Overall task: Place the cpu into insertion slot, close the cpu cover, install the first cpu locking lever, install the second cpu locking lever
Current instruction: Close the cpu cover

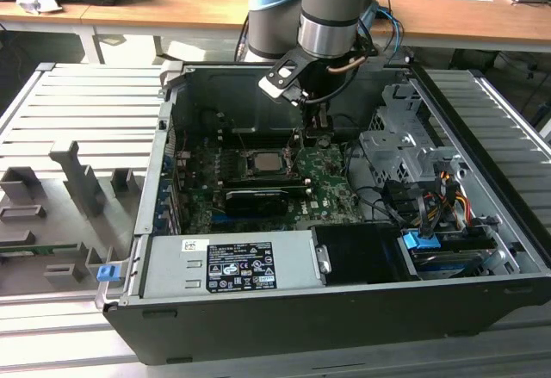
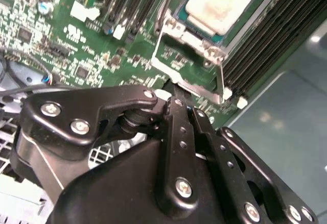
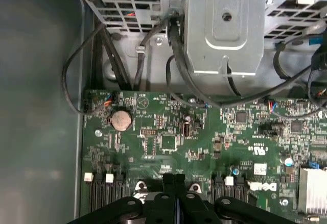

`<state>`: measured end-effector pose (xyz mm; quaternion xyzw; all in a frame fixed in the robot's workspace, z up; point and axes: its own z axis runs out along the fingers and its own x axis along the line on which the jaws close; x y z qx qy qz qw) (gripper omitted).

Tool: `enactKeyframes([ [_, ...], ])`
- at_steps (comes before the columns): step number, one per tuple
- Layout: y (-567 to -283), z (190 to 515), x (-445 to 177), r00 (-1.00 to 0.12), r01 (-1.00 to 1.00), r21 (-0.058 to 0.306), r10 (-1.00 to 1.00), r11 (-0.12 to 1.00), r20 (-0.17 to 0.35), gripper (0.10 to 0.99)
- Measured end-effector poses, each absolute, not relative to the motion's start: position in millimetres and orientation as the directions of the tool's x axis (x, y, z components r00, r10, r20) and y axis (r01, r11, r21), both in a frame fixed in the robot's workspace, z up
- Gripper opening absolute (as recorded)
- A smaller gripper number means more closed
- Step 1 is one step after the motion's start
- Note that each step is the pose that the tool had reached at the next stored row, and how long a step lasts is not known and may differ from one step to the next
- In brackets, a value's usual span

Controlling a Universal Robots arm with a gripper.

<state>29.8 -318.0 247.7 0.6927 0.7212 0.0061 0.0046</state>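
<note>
As the cpu (image 2: 219, 7) lies seated, the pincer (image 2: 185, 106), closed on nothing, should tip the raised cpu cover (image 2: 220, 78) just ahead down evenly.

We see the cpu (image 2: 219, 4), a dull silver-grey square, lying flat inside the dark insertion slot (image 2: 204, 34). The cpu cover (image 2: 220, 78), a thin silver frame, is swung open just beside it.

Even bright room light, computer case (image 1: 258, 94) interior in soft shade, pale glare on the cpu (image 2: 220, 4) top, black hand (image 2: 176, 101) dim, underlit
</note>
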Motion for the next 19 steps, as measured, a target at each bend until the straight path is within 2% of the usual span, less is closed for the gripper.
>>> enactKeyframes([
  [19, -318, 247, 16, -0.04, 0.999, 0.015, 0.999, 0.04, 0.002, 0.106],
])
